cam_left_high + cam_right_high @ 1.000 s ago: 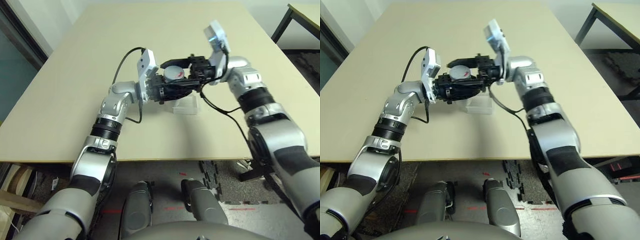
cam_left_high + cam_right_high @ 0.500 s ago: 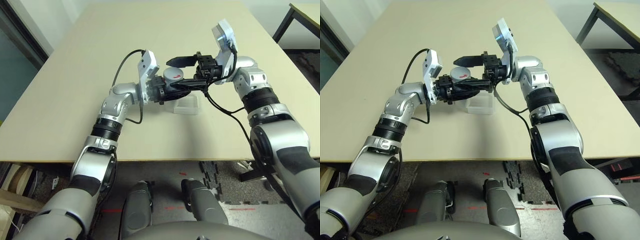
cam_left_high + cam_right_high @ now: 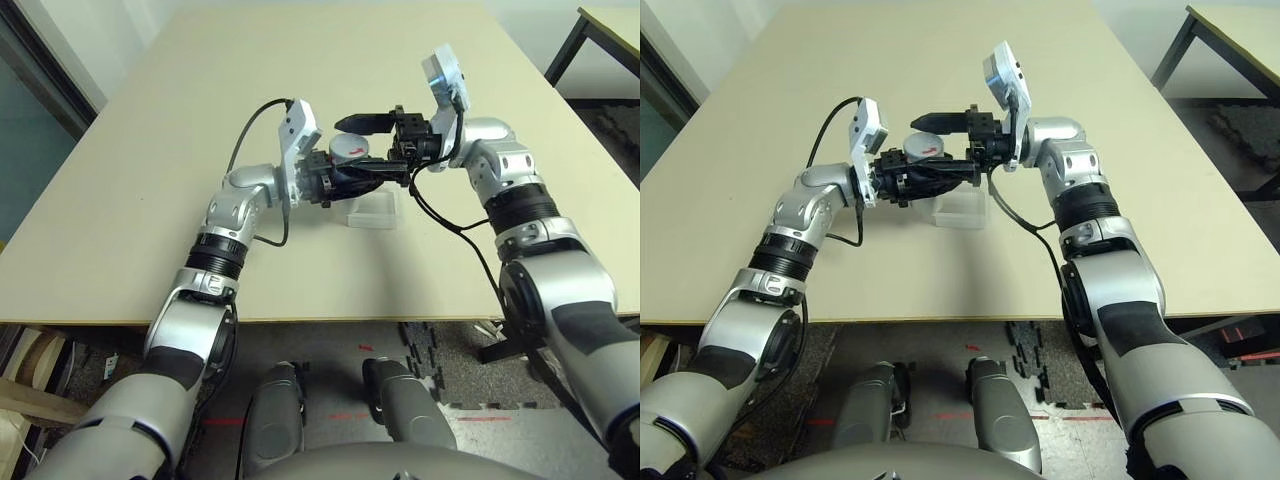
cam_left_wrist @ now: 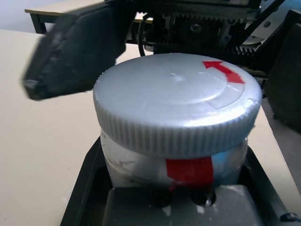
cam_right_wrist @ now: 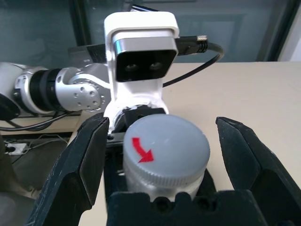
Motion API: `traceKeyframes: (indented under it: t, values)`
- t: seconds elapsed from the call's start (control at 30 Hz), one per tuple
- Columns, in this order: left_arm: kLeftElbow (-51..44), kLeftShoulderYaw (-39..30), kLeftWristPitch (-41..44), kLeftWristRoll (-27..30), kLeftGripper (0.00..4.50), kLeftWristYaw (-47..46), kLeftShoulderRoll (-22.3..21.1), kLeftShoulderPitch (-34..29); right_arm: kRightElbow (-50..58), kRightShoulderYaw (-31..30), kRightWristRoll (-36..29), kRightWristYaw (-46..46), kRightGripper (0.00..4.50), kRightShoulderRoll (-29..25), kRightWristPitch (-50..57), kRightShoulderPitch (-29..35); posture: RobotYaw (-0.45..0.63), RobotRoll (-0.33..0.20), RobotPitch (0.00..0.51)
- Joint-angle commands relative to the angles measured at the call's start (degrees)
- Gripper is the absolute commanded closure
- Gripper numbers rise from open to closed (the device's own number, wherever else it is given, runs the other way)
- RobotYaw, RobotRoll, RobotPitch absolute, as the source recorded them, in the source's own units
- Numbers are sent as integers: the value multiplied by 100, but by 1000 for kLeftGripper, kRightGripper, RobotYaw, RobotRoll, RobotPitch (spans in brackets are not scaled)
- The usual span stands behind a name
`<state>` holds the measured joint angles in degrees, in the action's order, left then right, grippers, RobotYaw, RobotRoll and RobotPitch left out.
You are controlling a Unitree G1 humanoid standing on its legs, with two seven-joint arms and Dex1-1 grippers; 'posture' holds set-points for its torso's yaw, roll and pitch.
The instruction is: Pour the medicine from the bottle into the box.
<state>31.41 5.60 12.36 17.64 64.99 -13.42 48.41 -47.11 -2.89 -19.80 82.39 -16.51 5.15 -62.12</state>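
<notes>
Left eye view: above a beige tabletop (image 3: 150,150), the left gripper (image 3: 335,182) clamps the silver-grey medicine bottle (image 3: 347,152) upright, cap still on, while the right gripper (image 3: 372,150) faces it with jaws spread on either side of the cap. The clear plastic box (image 3: 372,212) sits on the tabletop directly beneath the bottle.

Right eye view: same scene; the bottle (image 3: 924,149) hangs above the box (image 3: 962,207), and the 2 arms meet nose to nose.

Left wrist view: the ribbed grey cap (image 4: 176,110), marked with a red arrow, tops the body with its red stripe, seated between the left jaws; 1 black finger (image 4: 75,52) of the right gripper stands just beside the cap, apart from it.

Right wrist view: the right fingers (image 5: 77,165) flank the cap (image 5: 165,148) with a gap on each side.

No pills are visible. Judged risk: if the right jaws close off-centre or too high on the cap, they may slip on the ribbing, or a twist may turn the whole bottle in the left grip and tip it toward the box.
</notes>
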Motion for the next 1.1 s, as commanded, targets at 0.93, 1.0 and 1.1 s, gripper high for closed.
traceKeyframes:
  t: [0.93, 1.0, 1.1]
  values:
    - [-83, 44, -54, -18, 1849, -2, 45, -47, -177, 314, 117, -425, 0, -802, 506, 111, -182, 0, 111]
    - [-87, 43, -49, -17, 1849, -2, 49, -53, -142, 340, 86, -360, 0, -918, 548, 159, -183, 0, 112]
    - [-75, 33, -53, -25, 1849, 10, 55, -57, -45, 384, 54, -241, 0, -1059, 635, 240, -183, 0, 112]
